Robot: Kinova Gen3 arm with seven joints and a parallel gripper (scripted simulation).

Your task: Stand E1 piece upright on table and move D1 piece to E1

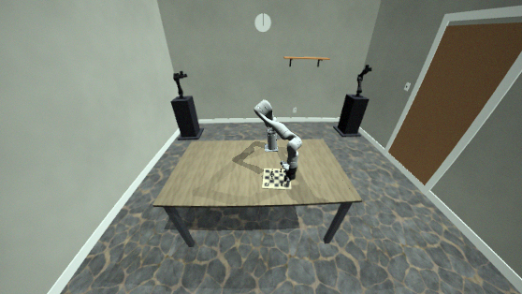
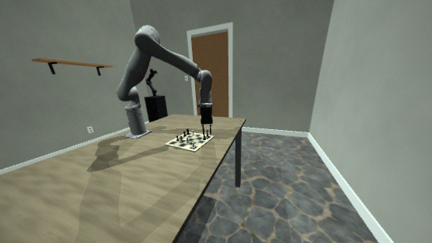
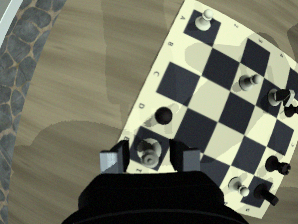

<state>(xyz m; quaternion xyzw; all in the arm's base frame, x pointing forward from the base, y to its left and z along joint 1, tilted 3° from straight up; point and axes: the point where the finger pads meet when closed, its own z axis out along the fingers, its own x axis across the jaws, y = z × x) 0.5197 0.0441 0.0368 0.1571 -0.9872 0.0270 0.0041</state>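
The board [image 1: 276, 188] [image 2: 181, 147] lies on the table. A pale piece [image 3: 149, 156] stands on E1, a dark square at the board's corner in the wrist view. A black piece [image 3: 163, 115] with a round top stands beside it on D1, a light square. My gripper [image 2: 207, 134] [image 3: 149, 150] is open and points down over E1. In the wrist view its fingers show on either side of the pale piece, with gaps at both sides. The D1 piece is just beyond the fingers. How low the fingertips reach beside the piece is hard to tell.
A white pawn [image 3: 204, 20] stands on A1, and another white pawn [image 3: 249, 81] is near mid-board. Several pieces stand toward the far files, among them a black piece [image 3: 276, 165], a white piece [image 3: 239, 186] and a black piece [image 3: 266, 194]. The table [image 1: 224, 187] edge is near row 1.
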